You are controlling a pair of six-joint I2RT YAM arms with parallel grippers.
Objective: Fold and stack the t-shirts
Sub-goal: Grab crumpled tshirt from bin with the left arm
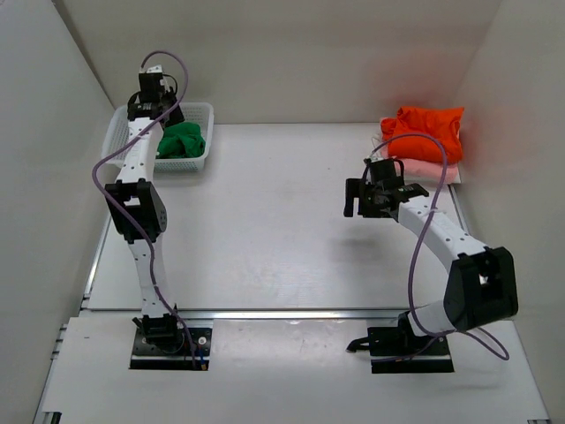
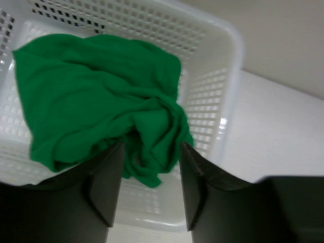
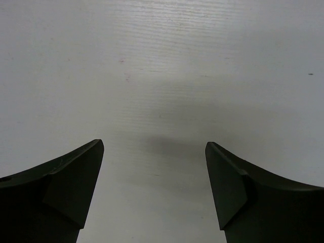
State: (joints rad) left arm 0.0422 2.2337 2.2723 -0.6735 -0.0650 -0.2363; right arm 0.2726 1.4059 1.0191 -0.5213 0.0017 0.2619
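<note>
Two sat stacked at the table's (image 1: pixel 282 221) far right corner, soft orange shirt (image 1: pixel 431 131) on pink shirt (image 1: pixel 433 170). Crumpled green shirt (image 2: pixel 96 96) lay in the white mesh basket (image 2: pixel 217 76), left gripper (image 2: pixel 149 152) half open and opening above the shirt, empty; right gripper (image 3: pixel 154 147) gaped wide.

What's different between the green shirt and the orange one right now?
The green t-shirt lies crumpled in the white basket, far left; the orange t-shirt sits on a pale pink cloth on the table, far right. The left gripper hovers above the green one; no gripper is at the orange one. Both are plain, bright cloth.
</note>
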